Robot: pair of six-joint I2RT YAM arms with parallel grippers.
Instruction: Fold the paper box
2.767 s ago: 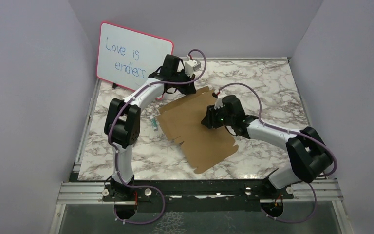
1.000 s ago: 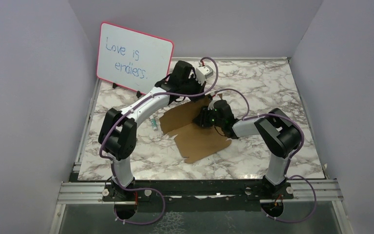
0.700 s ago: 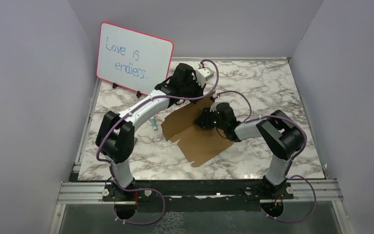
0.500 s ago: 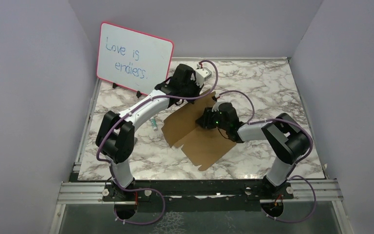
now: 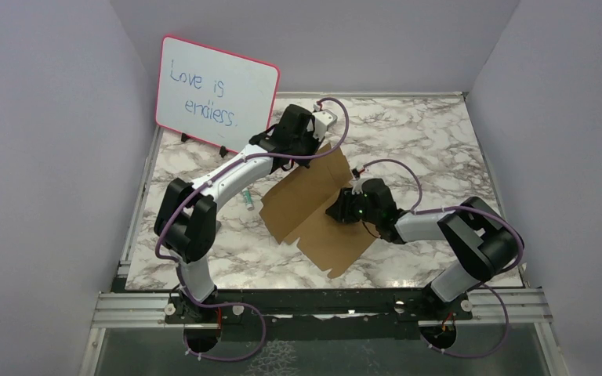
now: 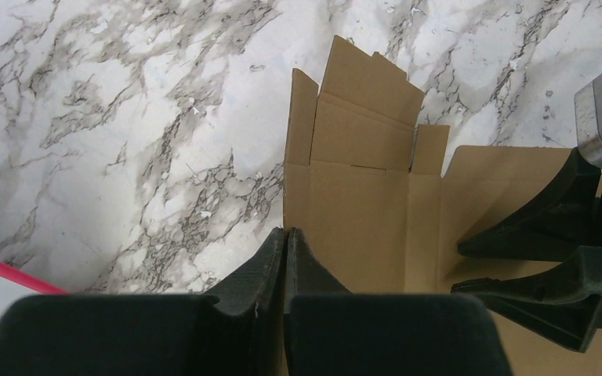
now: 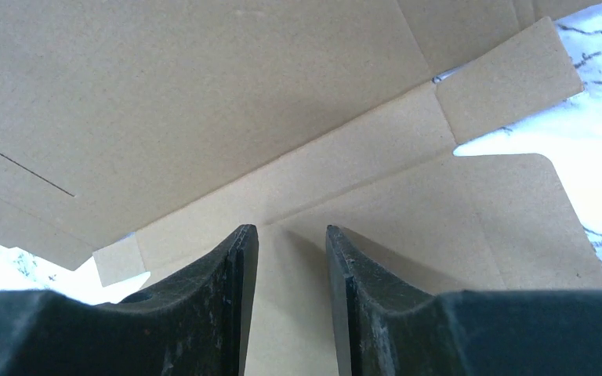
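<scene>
The paper box point(image 5: 313, 215) is a brown die-cut cardboard sheet on the marble table, bent along a crease, its far half tilted up. My left gripper point(image 5: 313, 149) is shut on the sheet's far edge. In the left wrist view its fingertips point(image 6: 285, 231) pinch the left edge of the paper box point(image 6: 360, 204), notched flaps pointing away. My right gripper point(image 5: 335, 211) is open, low over the sheet's middle. In the right wrist view its tips point(image 7: 290, 229) straddle a crease of the paper box point(image 7: 204, 102) with only flat cardboard between them.
A pink-framed whiteboard point(image 5: 215, 94) with handwriting leans at the back left. A small green and white tube point(image 5: 248, 200) lies on the marble just left of the sheet. The right gripper's fingers point(image 6: 533, 258) show at the right of the left wrist view. Grey walls close in three sides.
The right gripper moved down toward the sheet, its elbow swinging right and its jaws a touch wider. The fold opened out flatter. The left gripper held the far edge.
</scene>
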